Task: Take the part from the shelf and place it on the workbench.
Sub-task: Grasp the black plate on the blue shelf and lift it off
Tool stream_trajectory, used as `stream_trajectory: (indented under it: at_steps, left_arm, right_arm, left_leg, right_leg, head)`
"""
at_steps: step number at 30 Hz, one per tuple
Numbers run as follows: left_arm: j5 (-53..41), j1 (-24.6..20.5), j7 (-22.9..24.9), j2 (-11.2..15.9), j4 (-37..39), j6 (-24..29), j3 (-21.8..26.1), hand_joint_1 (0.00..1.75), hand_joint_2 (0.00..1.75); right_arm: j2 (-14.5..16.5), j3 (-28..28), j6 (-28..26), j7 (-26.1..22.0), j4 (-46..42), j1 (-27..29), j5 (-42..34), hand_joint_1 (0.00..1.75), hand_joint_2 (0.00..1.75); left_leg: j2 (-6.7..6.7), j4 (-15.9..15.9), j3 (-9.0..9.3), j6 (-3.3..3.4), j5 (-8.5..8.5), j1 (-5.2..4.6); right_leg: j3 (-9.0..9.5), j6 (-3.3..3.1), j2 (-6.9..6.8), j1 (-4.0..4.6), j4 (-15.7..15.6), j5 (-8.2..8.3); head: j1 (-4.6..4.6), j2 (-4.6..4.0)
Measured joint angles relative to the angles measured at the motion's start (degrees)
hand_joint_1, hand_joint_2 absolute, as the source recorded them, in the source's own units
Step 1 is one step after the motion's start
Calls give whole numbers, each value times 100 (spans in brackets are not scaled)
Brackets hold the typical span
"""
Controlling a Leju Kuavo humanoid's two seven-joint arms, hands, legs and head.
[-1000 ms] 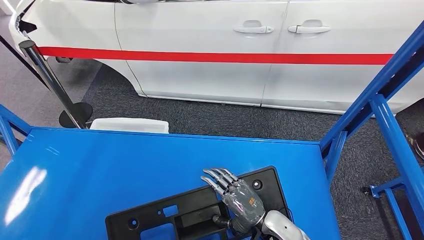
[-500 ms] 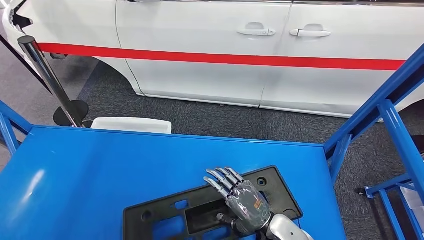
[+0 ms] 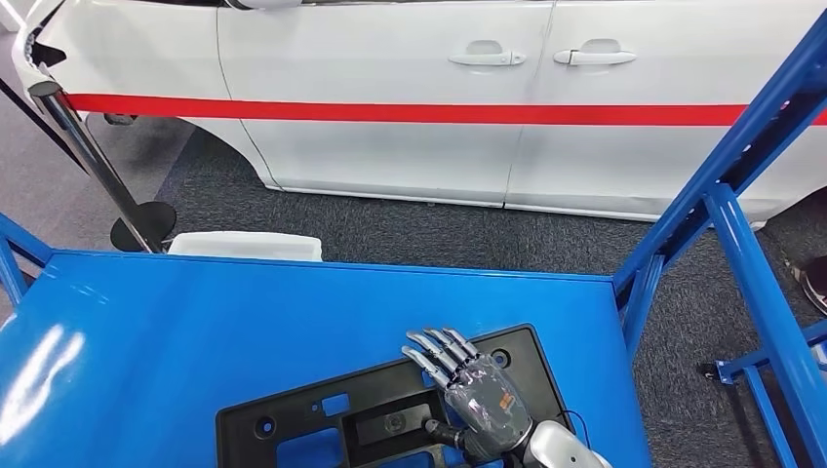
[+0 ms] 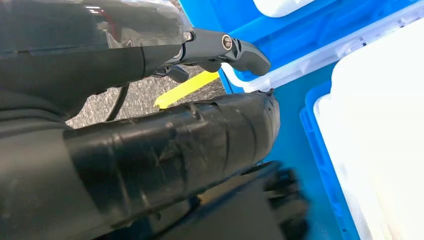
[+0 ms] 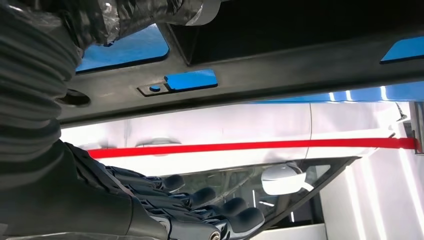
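The black part (image 3: 380,419) runs off the head view's lower edge, its right portion hidden beneath the right hand (image 3: 483,405).

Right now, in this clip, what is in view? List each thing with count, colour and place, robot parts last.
Part: one, black flat plastic panel with cutouts, lying on the workbench at its near edge.
Workbench: one, blue top, in front of the robot.
Frame posts: blue, slanting up at the workbench's right side.
Car: one, white, behind a red barrier belt, parked beyond the workbench on grey carpet.
Barrier post: one, chrome on a black round base, far left.
White box: one, just behind the workbench's far edge.
Bins: white and blue, in the left wrist view.
Right hand: one, grey, fingers over the part's far edge.
Left hand: one, dark, grip unclear.
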Motion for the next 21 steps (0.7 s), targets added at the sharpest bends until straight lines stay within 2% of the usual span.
stream_trajectory:
  at_steps: [1, 2, 3, 4, 6, 7, 10, 12, 14, 15, 16, 17, 18, 19, 21]
  left_arm:
    - [1, 5, 1, 0, 0, 1, 1, 0, 0]
    - [2, 9, 1, 0, 0, 2, 1, 0, 0]
    - [2, 10, 1, 0, 0, 4, 1, 0, 0]
    - [3, 6, 1, 1, 0, 7, 1, 0, 0]
    - [4, -9, -1, 2, 0, 10, 1, 0, 0]
    - [5, -14, -2, 2, 0, 13, 1, 0, 0]
    - [-6, -3, -1, 0, 0, 42, 0, 0, 0]
    - [-25, 1, 10, -3, 0, 82, 0, 0, 0]
    - [-38, -4, 26, -4, 0, 116, 0, 0, 0]
    - [-40, -5, 32, -4, 0, 126, 0, 0, 0]
    - [-42, -4, 37, -4, 0, 134, 0, 0, 0]
    - [-43, -2, 41, -4, 0, 142, 0, 0, 0]
    - [-44, -2, 43, -5, 0, 146, 0, 0, 0]
    - [-44, -3, 45, -7, 0, 150, 0, 0, 0]
    - [-46, -8, 47, -10, 0, 158, 0, 0, 0]
  right_arm:
    - [0, 0, -1, 0, 0, 5, 0, 0, 175]
    - [0, 0, -2, 2, 0, 9, 0, 0, 175]
    - [0, 0, -5, 5, 0, 13, 1, 0, 175]
    - [1, 0, -10, 11, 0, 15, 1, 0, 175]
    - [2, 0, -21, 38, 0, 19, 4, 0, 175]
    - [2, 0, -26, 50, 1, 25, 5, 0, 175]
    - [9, 0, -40, 65, 4, 56, 9, 0, 175]
    - [11, 0, -56, 71, 9, 75, 11, 0, 175]
    - [12, 0, -82, 81, 19, 92, 11, 0, 175]
    - [15, 0, -95, 86, 26, 107, 11, 0, 175]
    - [18, 0, -105, 91, 34, 123, 11, 0, 175]
    - [20, 0, -112, 93, 43, 138, 11, 0, 175]
    - [22, 0, -114, 95, 51, 149, 15, 0, 175]
    - [22, 0, -114, 98, 58, 153, 20, 0, 175]
    - [27, 0, -116, 110, 69, 156, 37, 0, 175]
  left_leg:
    - [0, 165, -86, 7, -5, -1]
    - [0, 107, -66, 24, 102, -2]
    - [0, -168, 55, 51, 297, -5]
    - [-1, -588, 237, 89, 515, -12]
    - [-2, -1249, 531, 153, 743, -41]
    - [-4, -1402, 590, 170, 763, -60]
    - [-4, -1508, 625, 210, 797, -63]
    - [12, -1586, 660, 265, 854, -28]
    - [22, -1598, 657, 293, 873, -24]
    - [24, -1590, 646, 297, 874, -26]
    - [25, -1577, 636, 296, 874, -26]
    - [24, -1558, 625, 293, 873, -22]
    - [21, -1528, 611, 283, 867, -15]
    - [18, -1490, 595, 267, 856, -7]
    - [9, -1402, 544, 205, 835, -20]
  right_leg:
    - [6, -6, 0, 13, 1, -4]
    - [17, -11, 3, 24, 1, -8]
    - [31, -14, 8, 34, 2, -13]
    - [42, -13, 13, 43, 1, -17]
    - [27, 8, 23, 59, 2, -18]
    - [11, 28, 25, 58, 2, -14]
    - [5, 112, 26, 54, 9, -23]
    - [-86, 161, 25, 57, 263, -229]
    - [-362, 196, 22, 32, 900, -612]
    - [-509, 215, 22, 16, 1235, -756]
    - [-596, 233, 20, -3, 1444, -808]
    - [-591, 251, 19, -23, 1460, -750]
    - [-470, 269, 17, -46, 1240, -586]
    - [-282, 285, 15, -71, 881, -393]
    - [9, 284, 25, -78, 268, -153]
  head:
    - [-1, 0]
    - [0, 0]
    - [1, 0]
    - [1, 0]
    - [2, 0]
    - [3, 0]
    - [3, 0]
    - [8, 0]
    - [11, 0]
    - [9, 0]
    - [10, 0]
    - [9, 0]
    - [9, 0]
    - [10, 0]
    - [8, 0]
